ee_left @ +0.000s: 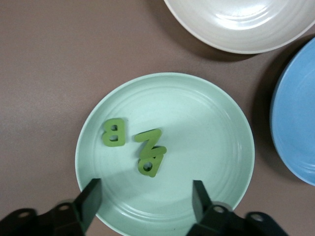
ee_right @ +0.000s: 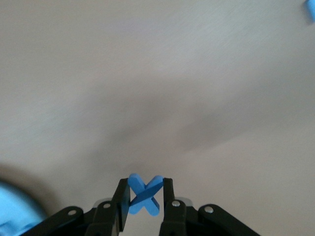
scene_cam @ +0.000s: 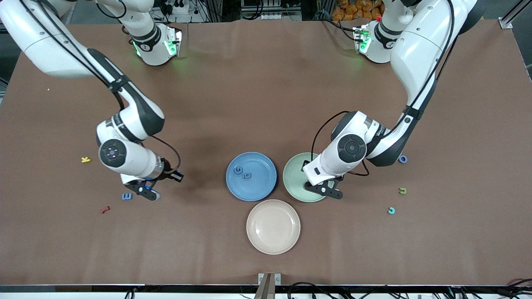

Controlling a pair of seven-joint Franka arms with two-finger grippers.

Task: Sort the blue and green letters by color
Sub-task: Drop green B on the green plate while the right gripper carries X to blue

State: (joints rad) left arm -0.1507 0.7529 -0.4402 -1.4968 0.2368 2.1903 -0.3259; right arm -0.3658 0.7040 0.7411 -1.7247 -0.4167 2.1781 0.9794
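On the desk I have the blue plate with two blue letters, and the green plate with three green letters under my spread left hand, which I should lift straight up. My right hand pinches a blue X above the desk near a loose blue letter; I'd carry it level and let go low over the blue plate's middle.

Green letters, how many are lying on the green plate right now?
3 green letters lie on the green plate: a B near the rim, an N beside it, and another letter touching the N. None seem hidden under the open left gripper.
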